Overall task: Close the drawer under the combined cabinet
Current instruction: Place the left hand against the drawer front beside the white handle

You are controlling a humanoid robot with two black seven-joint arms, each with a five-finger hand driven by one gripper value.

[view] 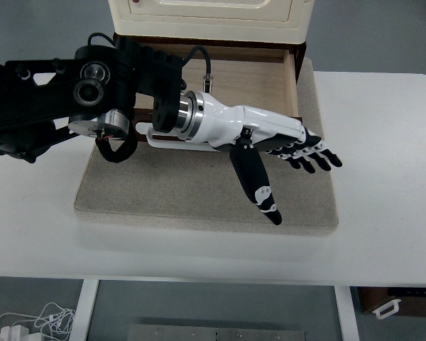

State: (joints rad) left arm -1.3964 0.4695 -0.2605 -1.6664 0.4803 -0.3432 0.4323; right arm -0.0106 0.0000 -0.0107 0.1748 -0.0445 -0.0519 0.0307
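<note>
Item: light wooden drawer with dark brown front and white bar handle [252,78], pulled out under cream cabinet [206,14], resting over grey felt mat [199,188] on white desk [383,177].
Left hand [284,145]: white-black, fingers spread flat, holding nothing, moving above mat just in front of drawer.
Right hand: not visible.
Advice: set palm square against front near centre, push straight toward cabinet, steady, avoid skewing drawer or snagging handle.

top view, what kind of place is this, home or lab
Probably a lab or test bench, not a home: a small cream cabinet with its open drawer sits on a mat on a plain white table, cables on the floor.
</note>
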